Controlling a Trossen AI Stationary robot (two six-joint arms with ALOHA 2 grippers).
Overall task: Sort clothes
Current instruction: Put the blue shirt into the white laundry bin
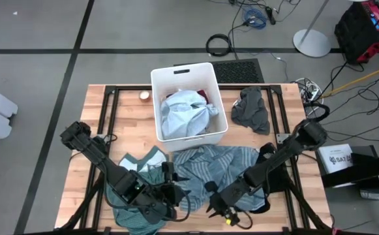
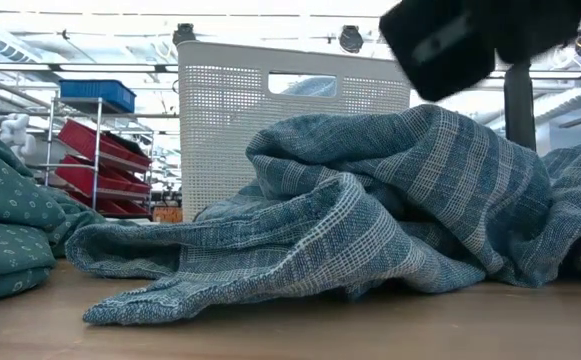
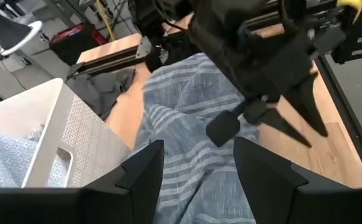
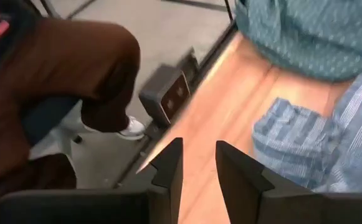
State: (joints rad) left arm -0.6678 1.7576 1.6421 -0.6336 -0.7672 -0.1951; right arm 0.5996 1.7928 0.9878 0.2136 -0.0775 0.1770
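The clothes are partly sorted, by the look of it: a light blue piece (image 1: 184, 112) with a maroon one (image 1: 205, 98) beneath fills the white bin (image 1: 155, 81), while the striped garment (image 1: 209, 163) and teal one (image 1: 134, 171) lie on the tabletop (image 1: 98, 108) in front of it and a dark grey piece (image 1: 251, 109) beside it. The left end effector (image 3: 196, 163) hovers wide over the stripes; the right end effector (image 4: 198, 163), narrowly parted, holds nothing. The bin's lower contents are hidden.

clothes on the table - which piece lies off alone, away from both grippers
The dark grey garment, right of the white bin. The blue-grey striped piece and teal green piece lie up front by the arms.
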